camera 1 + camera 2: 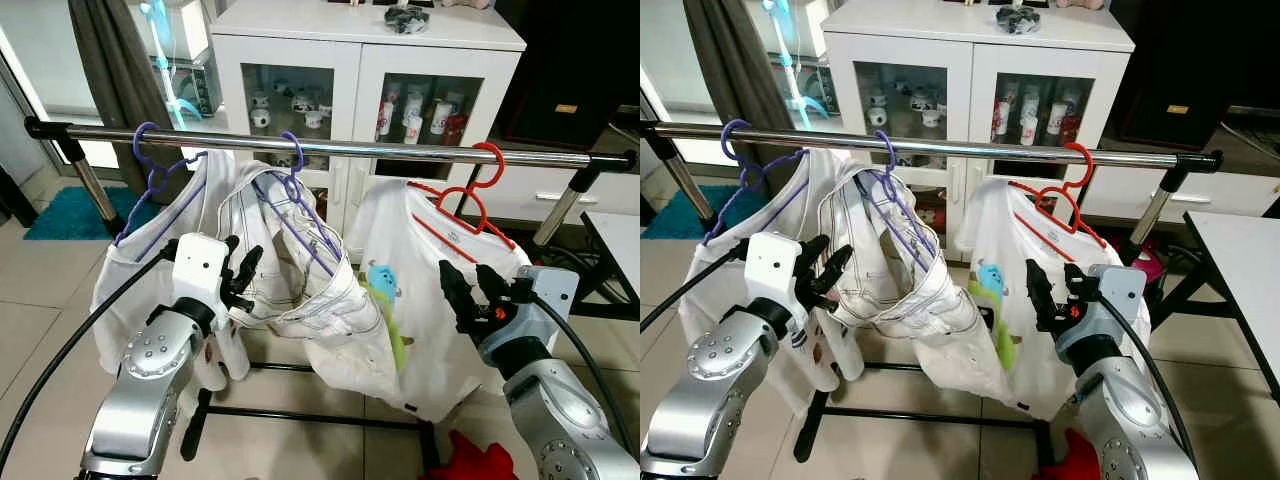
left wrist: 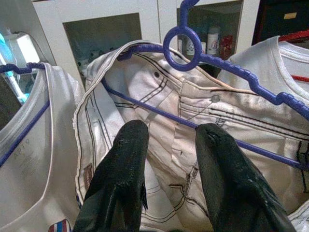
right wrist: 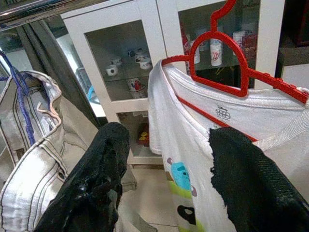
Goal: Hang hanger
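All three hangers already hook on the rail (image 1: pixel 330 148), the red hanger (image 1: pixel 470 195) far right, so both wide-open, empty pincers, left gripper (image 1: pixel 240 270) and right gripper (image 1: pixel 473 287), should back away slowly without snagging cloth.

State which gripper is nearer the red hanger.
Right. The right gripper sits open just below the red hanger, facing its white T-shirt. The left gripper is open farther along the rail, at the white jeans on the middle purple hanger.

Red hanger (image 3: pixel 227 43) w/ white tee (image 3: pixel 203 140) beyond spread right gripper (image 3: pixel 164 179) fingers.
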### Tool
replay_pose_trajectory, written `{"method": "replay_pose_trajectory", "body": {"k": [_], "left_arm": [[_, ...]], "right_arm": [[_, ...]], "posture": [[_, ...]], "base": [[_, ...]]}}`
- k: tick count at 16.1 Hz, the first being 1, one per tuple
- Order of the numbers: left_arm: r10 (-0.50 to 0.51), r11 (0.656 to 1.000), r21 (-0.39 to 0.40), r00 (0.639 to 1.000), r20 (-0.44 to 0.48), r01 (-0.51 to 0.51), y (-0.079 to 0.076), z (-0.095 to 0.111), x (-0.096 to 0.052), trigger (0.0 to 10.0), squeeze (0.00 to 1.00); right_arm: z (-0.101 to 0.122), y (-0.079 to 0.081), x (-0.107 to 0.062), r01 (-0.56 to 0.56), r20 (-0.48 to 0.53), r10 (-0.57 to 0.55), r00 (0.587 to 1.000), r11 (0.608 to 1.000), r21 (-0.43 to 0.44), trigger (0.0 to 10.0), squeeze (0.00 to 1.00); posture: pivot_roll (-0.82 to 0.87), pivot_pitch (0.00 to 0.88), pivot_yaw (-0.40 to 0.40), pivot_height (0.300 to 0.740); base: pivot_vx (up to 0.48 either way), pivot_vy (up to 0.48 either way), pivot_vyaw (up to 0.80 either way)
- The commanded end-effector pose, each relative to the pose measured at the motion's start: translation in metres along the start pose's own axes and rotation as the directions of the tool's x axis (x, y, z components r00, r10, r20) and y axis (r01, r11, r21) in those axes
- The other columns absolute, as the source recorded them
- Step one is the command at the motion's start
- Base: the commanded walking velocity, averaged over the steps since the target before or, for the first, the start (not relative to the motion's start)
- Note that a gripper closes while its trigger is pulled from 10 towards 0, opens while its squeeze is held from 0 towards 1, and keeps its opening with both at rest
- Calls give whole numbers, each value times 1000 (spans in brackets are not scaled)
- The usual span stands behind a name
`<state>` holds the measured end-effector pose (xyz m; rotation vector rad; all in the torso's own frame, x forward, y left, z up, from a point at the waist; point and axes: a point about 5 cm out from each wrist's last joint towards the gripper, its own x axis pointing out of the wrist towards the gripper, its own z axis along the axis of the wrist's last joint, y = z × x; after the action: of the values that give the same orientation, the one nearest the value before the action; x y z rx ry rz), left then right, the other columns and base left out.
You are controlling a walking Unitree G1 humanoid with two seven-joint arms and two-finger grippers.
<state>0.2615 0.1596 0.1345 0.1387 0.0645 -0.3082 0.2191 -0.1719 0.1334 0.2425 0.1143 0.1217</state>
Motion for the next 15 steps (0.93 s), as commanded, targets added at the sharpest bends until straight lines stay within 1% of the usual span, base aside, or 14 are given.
{"method": "replay_pose_trajectory", "body": {"k": [1,6,9,11,12,13,14,15], "left_arm": [[-4,1000,3,1000,-14,4,-1,-2,0,10000,0],[-2,1000,2,1000,-23,2,-2,-4,-2,10000,0],[-1,1000,0,1000,-21,1,-1,-4,-1,10000,0],[26,999,-20,998,63,-25,2,11,4,10000,0],[40,998,-42,995,95,-36,4,18,6,10000,0],[38,999,-33,996,81,-36,5,16,6,10000,0],[32,999,-13,997,65,-31,4,12,5,10000,0],[30,1000,-5,997,69,-30,3,10,3,10000,0]], "right_arm": [[2,1,0,-11,5,11,1000,1000,1,10000,0],[1,1,2,-19,-2,19,1000,1000,1,10000,0],[2,2,4,-26,-1,26,1000,1000,-2,10000,0],[8,3,6,-31,29,32,999,999,-11,10000,0],[17,4,8,-36,72,35,997,999,8,10000,0],[21,5,9,-37,92,36,995,999,9,10000,0],[20,5,9,-42,84,42,996,999,-1,10000,0],[16,7,8,-53,70,54,996,998,-16,10000,0]], "posture": [[-151,0,15,740],[-145,0,4,740],[-147,0,4,740],[-147,0,5,740],[-148,0,7,740],[-150,0,9,740],[-150,0,10,740],[-150,0,11,740]], "base": [[0,0,0],[0,0,0],[0,0,0],[0,0,0],[0,0,0],[0,0,0],[0,0,0],[0,0,0]]}}
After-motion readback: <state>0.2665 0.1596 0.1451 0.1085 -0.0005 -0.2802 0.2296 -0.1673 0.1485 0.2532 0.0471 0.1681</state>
